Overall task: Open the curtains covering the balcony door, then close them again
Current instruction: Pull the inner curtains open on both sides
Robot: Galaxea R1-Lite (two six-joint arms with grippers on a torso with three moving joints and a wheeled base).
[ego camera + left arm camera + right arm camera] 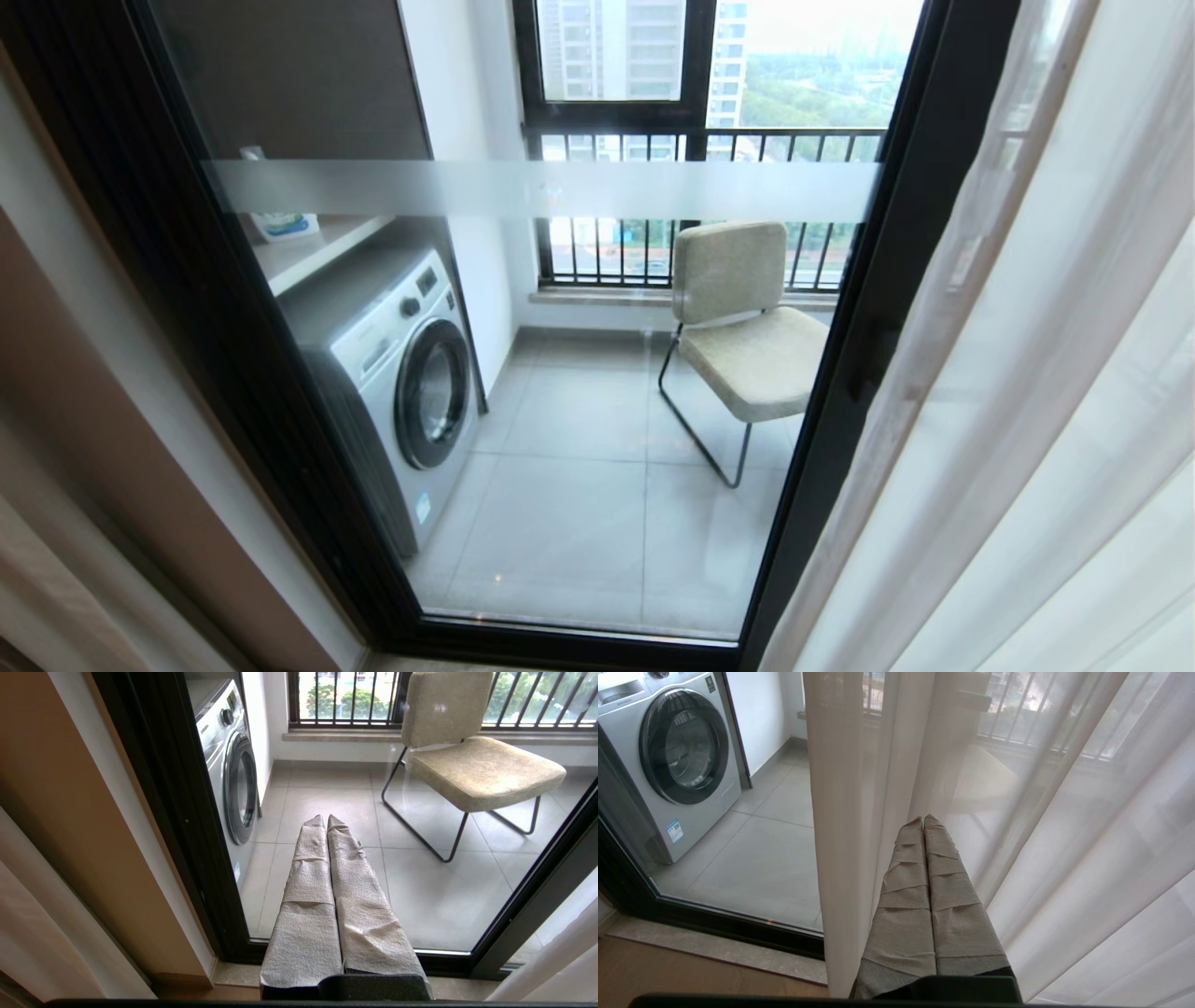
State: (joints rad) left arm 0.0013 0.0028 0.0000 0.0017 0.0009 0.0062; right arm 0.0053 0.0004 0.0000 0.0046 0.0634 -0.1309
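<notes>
The balcony door (pixel 560 191), clear glass in a thick black frame with a frosted white band, stands uncovered before me. The curtains (pixel 1036 392), thin white sheers, hang bunched in folds along its right side; a beige strip of drape (pixel 37 597) shows at the far left. Neither arm appears in the head view. My left gripper (pixel 325 817), its fingers wrapped in grey tape, is shut and empty, pointing at the glass. The right gripper (pixel 923 818) is also shut with nothing in it, its tips just in front of the sheer folds (pixel 859 788).
Behind the glass are a front-loading washing machine (pixel 401 373), a beige chair on a black wire frame (pixel 747 327) and a black-railed window (pixel 709 140). A wood-toned wall panel (pixel 60 826) flanks the door's left. A stone sill (pixel 714 947) runs along the door's foot.
</notes>
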